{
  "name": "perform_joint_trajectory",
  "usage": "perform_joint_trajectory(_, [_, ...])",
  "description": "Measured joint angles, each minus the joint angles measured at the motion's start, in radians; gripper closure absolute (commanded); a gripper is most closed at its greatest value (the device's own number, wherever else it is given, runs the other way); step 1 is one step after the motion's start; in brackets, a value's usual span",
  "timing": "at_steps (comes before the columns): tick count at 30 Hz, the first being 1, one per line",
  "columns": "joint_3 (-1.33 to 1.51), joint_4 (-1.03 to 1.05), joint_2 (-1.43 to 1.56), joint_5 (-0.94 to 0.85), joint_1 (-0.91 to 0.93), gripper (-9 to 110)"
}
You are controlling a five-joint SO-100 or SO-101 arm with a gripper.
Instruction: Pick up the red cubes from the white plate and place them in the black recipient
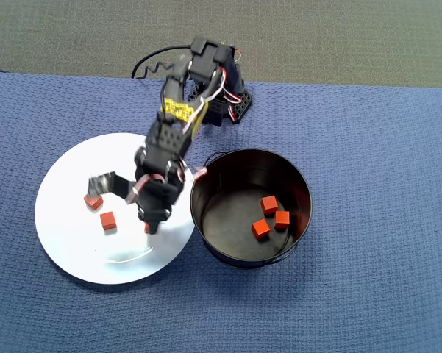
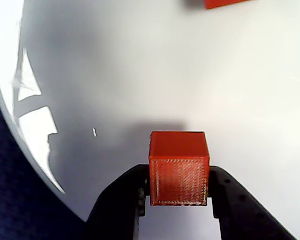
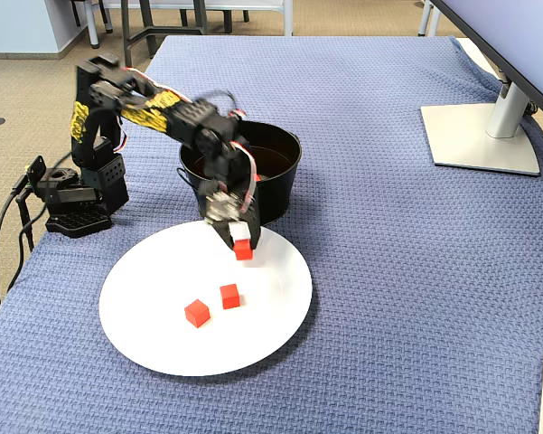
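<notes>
Three red cubes (image 1: pixel 271 216) lie inside the black recipient (image 1: pixel 301 184), which sits on the blue cloth-covered counter (image 1: pixel 382 220) touching the white plate's (image 1: pixel 66 243) edge nearest the arm's base. Two more cubes (image 3: pixel 212 304) rest on the plate near its middle. The claw (image 2: pixel 178 200) grips a sixth cube (image 2: pixel 178 172) between both fingers, over the plate's edge nearest the recipient.
</notes>
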Motion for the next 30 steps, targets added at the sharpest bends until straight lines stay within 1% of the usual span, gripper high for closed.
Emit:
perform_joint_trajectory(3, [0.0,0.037,0.15,0.094,0.02,102])
perform_joint_trajectory(6, [0.0,0.08,0.314,0.173,-0.015,102])
perform_joint_trajectory(8, [0.0,0.097,0.414,0.221,-0.075,102])
perform_joint_trajectory(11, [0.009,0.12,0.512,0.282,-0.218,102])
perform_joint_trajectory(12, [0.014,0.138,0.529,0.301,-0.273,97])
perform_joint_trajectory(14, [0.037,0.167,0.545,0.316,-0.399,75])
perform_joint_trajectory(15, [0.054,0.179,0.546,0.313,-0.463,69])
perform_joint_trajectory(17, [0.069,0.192,0.545,0.311,-0.565,68])
perform_joint_trajectory(18, [0.067,0.195,0.545,0.311,-0.571,68])
perform_joint_trajectory(21, [0.051,0.212,0.517,0.298,-0.505,69])
perform_joint_trajectory(23, [0.041,0.222,0.499,0.247,-0.445,71])
perform_joint_trajectory(30, [0.037,0.21,0.382,0.037,-0.083,76])
